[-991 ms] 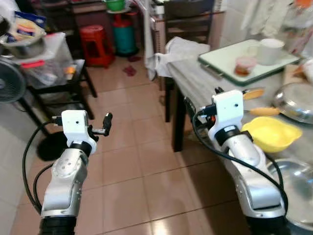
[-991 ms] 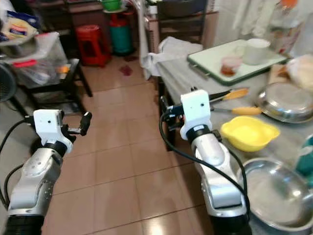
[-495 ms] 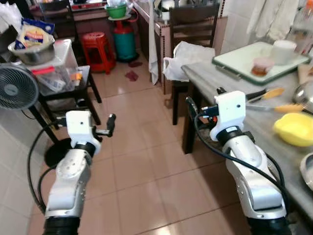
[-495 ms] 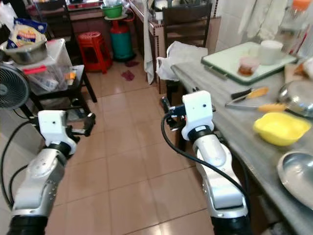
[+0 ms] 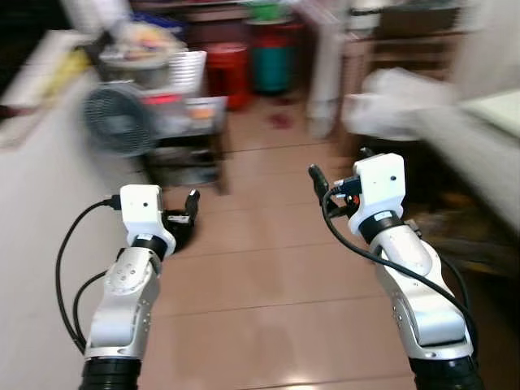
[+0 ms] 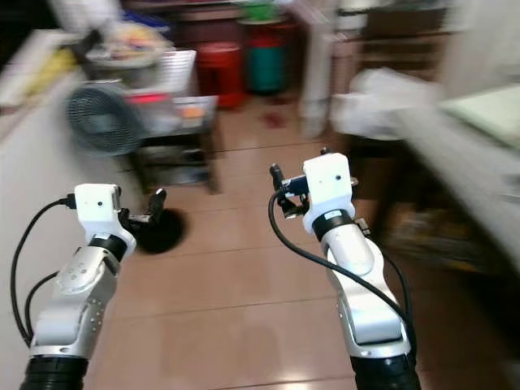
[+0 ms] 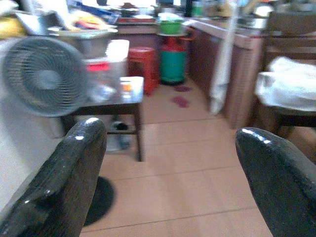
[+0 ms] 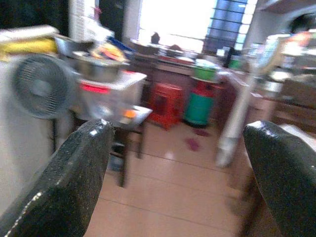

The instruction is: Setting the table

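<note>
The head views are blurred. The grey dining table (image 5: 479,150) shows as a smear at the far right, with a pale green tray (image 5: 505,99) on it. My left gripper (image 5: 186,213) is held out over the tiled floor, open and empty, its two black fingers (image 7: 74,168) spread wide in the left wrist view. My right gripper (image 5: 336,167) is raised in front of me at about the same height, left of the table, open with nothing between its fingers (image 8: 74,173).
A standing fan (image 5: 120,120) and a low black table (image 5: 213,142) with a plastic box and a metal bowl stand ahead left. Behind are a red stool (image 5: 229,69) and a teal cylinder (image 5: 272,65). A white bag (image 5: 398,85) lies on a chair. A white wall (image 5: 36,187) is at left.
The whole picture has swung left: the table with its yellow bowl and pans has slid out at the right, and the fan is now nearer the centre. Both arms keep their pose.
</note>
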Robot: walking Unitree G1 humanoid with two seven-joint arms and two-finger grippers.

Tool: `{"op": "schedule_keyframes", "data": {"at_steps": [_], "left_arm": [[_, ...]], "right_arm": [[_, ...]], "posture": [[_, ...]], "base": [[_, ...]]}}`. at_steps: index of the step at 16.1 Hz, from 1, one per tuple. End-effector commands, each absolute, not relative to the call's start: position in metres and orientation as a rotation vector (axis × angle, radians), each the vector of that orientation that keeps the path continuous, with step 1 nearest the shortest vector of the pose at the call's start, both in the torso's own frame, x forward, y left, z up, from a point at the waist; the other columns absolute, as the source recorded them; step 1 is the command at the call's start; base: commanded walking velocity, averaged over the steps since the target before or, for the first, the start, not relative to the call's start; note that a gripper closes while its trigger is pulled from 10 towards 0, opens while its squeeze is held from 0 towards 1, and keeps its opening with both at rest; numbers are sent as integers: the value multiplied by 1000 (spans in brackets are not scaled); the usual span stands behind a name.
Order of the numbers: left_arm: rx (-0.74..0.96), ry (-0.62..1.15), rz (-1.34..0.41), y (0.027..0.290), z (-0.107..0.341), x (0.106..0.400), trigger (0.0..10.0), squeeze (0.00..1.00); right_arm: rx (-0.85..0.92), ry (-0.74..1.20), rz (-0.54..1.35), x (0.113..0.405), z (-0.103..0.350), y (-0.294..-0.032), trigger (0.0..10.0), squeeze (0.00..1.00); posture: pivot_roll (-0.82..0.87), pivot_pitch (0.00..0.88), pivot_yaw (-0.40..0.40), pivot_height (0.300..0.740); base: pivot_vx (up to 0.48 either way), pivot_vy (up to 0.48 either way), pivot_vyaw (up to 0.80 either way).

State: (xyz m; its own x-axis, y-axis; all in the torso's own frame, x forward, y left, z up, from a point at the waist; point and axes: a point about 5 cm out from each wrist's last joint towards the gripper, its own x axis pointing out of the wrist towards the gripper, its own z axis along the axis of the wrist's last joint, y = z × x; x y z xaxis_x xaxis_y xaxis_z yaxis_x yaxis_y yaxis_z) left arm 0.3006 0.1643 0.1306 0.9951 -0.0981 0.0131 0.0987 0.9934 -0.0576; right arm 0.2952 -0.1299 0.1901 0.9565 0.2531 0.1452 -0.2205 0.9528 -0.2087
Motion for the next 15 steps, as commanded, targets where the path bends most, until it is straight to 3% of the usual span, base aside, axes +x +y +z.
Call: {"op": "schedule_keyframes", "data": {"at_steps": [1, 10, 15], "left_arm": [[-54, 15, -109, 160, 122, 298, 10000, 0], [-21, 146, -68, 167, 72, 294, 10000, 0], [-11, 359, -49, 169, 14, 279, 10000, 0]], "right_arm": [[-195, -149, 236, 296, 185, -135, 10000, 0], [-184, -15, 232, 308, 140, -147, 10000, 0], [-74, 267, 200, 306, 59, -148, 10000, 0]], "posture": [[-58, 0, 40, 740], [-36, 0, 31, 740], [-21, 0, 20, 740]], "base": [[0, 0, 0], [0, 0, 0], [0, 0, 0]]}}
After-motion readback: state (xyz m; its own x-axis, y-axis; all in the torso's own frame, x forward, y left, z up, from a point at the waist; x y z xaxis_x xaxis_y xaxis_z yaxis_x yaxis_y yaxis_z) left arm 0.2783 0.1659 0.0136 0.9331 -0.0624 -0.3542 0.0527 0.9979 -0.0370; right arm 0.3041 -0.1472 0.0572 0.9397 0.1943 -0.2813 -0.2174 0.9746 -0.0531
